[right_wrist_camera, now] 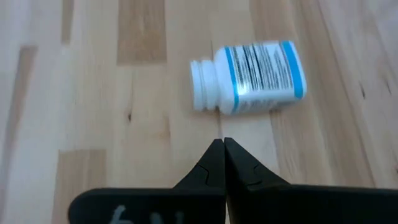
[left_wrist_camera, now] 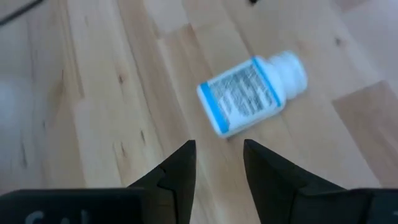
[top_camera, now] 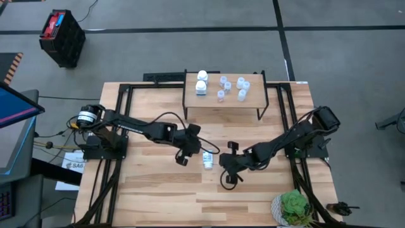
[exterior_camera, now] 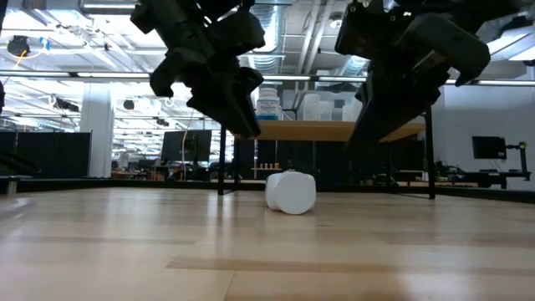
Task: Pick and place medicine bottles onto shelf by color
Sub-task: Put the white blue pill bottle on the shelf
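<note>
Between parted, empty left claw [top_camera: 184, 154] and shut right claw [top_camera: 226, 172], toppled white bottle [top_camera: 207, 160].

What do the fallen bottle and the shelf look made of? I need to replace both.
The fallen bottle looks like opaque white plastic, smooth, with a printed, blue-edged paper label wrapped around it. The shelf looks like a light wood board with a matte finish, on thin black legs, probably metal.
</note>
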You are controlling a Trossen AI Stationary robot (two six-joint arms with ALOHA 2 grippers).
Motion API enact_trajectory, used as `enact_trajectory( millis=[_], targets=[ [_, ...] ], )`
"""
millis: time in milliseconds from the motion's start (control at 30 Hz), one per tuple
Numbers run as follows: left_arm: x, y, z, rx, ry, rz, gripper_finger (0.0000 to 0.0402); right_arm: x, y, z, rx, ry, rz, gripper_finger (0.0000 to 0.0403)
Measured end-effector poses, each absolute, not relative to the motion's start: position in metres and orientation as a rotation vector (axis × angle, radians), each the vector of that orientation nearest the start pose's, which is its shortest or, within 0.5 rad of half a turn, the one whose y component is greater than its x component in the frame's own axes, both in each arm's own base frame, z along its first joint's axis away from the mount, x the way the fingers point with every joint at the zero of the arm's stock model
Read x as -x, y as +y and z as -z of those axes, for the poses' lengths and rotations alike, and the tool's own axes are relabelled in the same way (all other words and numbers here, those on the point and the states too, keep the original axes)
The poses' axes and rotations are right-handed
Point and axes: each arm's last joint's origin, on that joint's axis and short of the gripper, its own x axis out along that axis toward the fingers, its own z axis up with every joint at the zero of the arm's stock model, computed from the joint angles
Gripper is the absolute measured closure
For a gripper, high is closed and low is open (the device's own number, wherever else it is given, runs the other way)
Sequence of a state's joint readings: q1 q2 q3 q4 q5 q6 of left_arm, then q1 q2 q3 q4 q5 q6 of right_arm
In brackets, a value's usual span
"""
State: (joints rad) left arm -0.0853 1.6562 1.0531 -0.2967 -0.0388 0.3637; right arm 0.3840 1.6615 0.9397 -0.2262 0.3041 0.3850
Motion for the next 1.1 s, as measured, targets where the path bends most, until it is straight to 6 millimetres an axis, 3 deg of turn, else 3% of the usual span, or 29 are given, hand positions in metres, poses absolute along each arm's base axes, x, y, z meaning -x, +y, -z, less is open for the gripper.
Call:
enact_trajectory(
  millis=[367,633,800,1100],
  targets=[
    [-0.364,-0.032,-0.165,-0.48,0.806,0.29,0.0396,-0.288,0.132,-0.201,-0.038,0.93,0.028,0.0394],
    [-0.369,-0.029,-0.17,-0.517,0.761,0.188,0.0394,-0.279,0.14,-0.209,-0.008,0.903,0.027,0.0394],
    [-0.372,-0.03,-0.151,-0.471,0.797,0.233,0.04,-0.279,0.139,-0.209,-0.006,0.908,0.029,0.0394],
    [-0.379,-0.03,-0.142,-0.457,0.786,0.19,0.0401,-0.279,0.139,-0.209,-0.007,0.905,0.029,0.0394]
  ],
)
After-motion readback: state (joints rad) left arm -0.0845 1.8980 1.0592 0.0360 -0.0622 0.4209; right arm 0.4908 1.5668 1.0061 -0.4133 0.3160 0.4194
